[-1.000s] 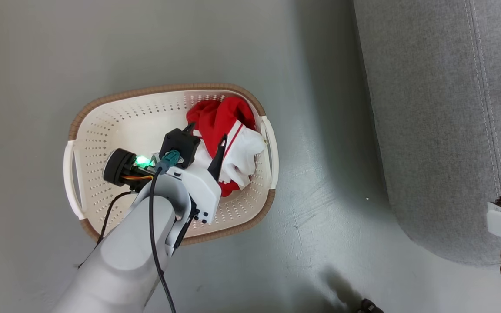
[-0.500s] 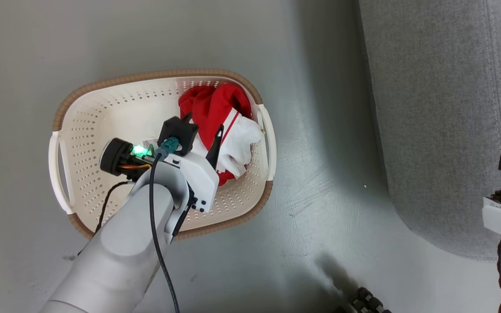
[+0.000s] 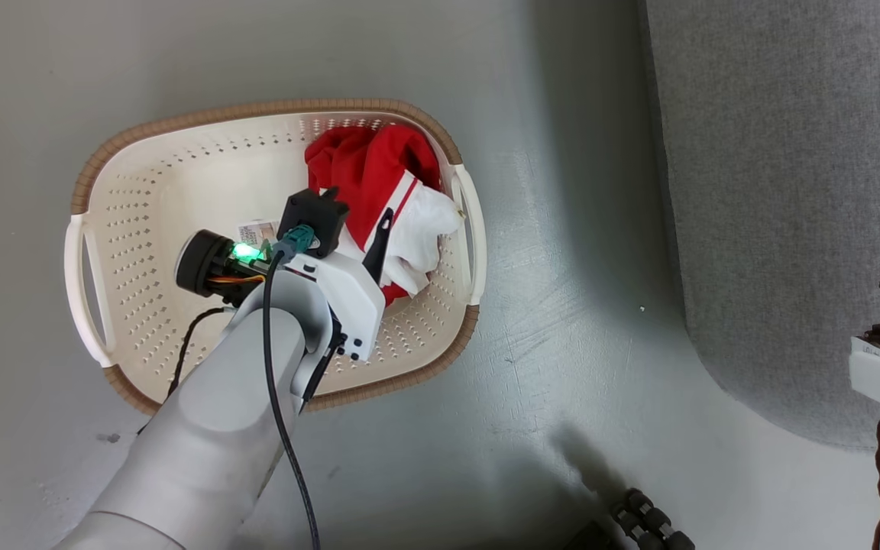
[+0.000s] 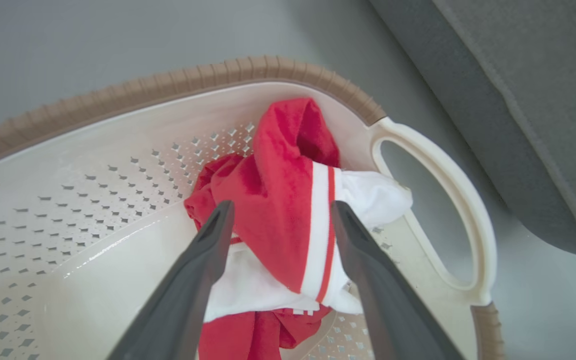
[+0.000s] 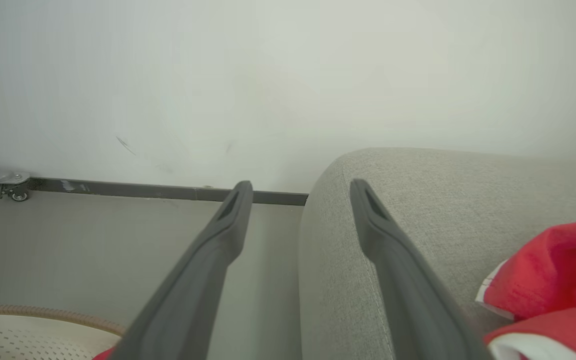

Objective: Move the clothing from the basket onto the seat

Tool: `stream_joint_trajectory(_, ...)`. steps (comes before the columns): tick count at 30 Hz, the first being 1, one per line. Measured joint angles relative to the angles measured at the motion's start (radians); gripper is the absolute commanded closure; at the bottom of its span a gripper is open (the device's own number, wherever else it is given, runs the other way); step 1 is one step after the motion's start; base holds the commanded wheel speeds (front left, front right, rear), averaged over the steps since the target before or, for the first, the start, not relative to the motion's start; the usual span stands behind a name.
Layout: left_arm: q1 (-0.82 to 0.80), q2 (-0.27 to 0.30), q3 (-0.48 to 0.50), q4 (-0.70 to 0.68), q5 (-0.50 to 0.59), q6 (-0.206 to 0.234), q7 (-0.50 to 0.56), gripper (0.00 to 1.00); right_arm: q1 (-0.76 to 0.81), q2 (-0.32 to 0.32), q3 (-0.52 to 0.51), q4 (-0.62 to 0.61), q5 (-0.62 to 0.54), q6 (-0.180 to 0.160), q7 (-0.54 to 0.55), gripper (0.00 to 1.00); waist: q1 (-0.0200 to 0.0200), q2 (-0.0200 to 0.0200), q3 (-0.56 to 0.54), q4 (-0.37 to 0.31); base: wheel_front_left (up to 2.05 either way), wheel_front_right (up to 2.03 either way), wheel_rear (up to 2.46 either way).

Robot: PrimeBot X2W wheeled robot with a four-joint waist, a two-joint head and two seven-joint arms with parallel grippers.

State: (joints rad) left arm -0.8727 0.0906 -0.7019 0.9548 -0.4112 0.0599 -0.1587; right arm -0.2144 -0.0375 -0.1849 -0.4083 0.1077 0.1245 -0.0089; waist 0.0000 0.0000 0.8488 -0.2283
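While left gripper [image 4: 282,205] hovers in laundry basket [image 4: 118,165], fingers spread either side of red-and-white clothing [image 4: 273,175], right gripper [image 5: 301,184] shows fingers apart, empty, near grey sofa [image 5: 443,200].

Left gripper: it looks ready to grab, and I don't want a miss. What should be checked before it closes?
1. Left gripper open: ok.
2. Clothing between its fingers: ok.
3. Fingers clear of basket rim: ok.
4. Fingers deep enough in the fabric: cannot tell.
5. Bare room on seat: ok.
6. Right gripper open, empty: ok.
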Motion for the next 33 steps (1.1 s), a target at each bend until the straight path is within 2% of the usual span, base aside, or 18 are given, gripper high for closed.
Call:
stream_joint_trajectory(24, -0.035, -0.008, 0.0, 0.113, -0.011, -0.034, 0.0, 0.0, -0.017, 0.0, -0.001, 0.031, -0.001, 0.0, -0.028, 0.0, 0.0, 0.0, 0.034, -0.033, 0.0, 0.0, 0.0)
stream_joint_trajectory(25, -0.036, -0.008, 0.0, 0.114, -0.012, -0.034, -0.002, 0.09, -0.017, 0.0, -0.001, 0.032, -0.001, 0.0, -0.028, 0.0, 0.0, 0.0, 0.034, -0.035, 0.0, 0.0, 0.0)
stream_joint_trajectory(26, -0.037, -0.009, 0.0, 0.115, -0.012, -0.035, -0.003, 0.51, -0.017, 0.0, -0.001, 0.033, -0.001, 0.0, -0.03, 0.0, 0.0, 0.0, 0.034, -0.036, 0.0, 0.0, 0.0)
stream_joint_trajectory(27, -0.039, -0.01, 0.001, 0.118, -0.015, -0.035, -0.007, 0.62, -0.017, 0.0, -0.001, 0.034, -0.001, 0.0, -0.035, 0.0, 0.0, 0.0, 0.034, -0.036, 0.0, 0.0, 0.0)
stream_joint_trajectory(28, -0.041, -0.011, 0.002, 0.12, -0.018, -0.039, -0.012, 0.62, -0.018, 0.0, -0.001, 0.035, -0.001, 0.0, -0.035, 0.0, 0.0, 0.0, 0.033, -0.037, 0.0, 0.0, 0.0)
stream_joint_trajectory(29, -0.045, -0.011, 0.002, 0.123, -0.018, -0.044, -0.013, 1.0, -0.018, 0.0, -0.002, 0.036, -0.001, 0.0, -0.036, 0.0, 0.0, 0.0, 0.032, -0.038, 0.0, 0.0, 0.0)
stream_joint_trajectory(33, -0.057, -0.015, 0.005, 0.126, -0.024, -0.053, -0.027, 1.0, -0.032, 0.0, -0.007, 0.043, -0.002, 0.0, -0.04, 0.0, 0.0, 0.0, 0.028, -0.037, 0.0, 0.0, 0.0)
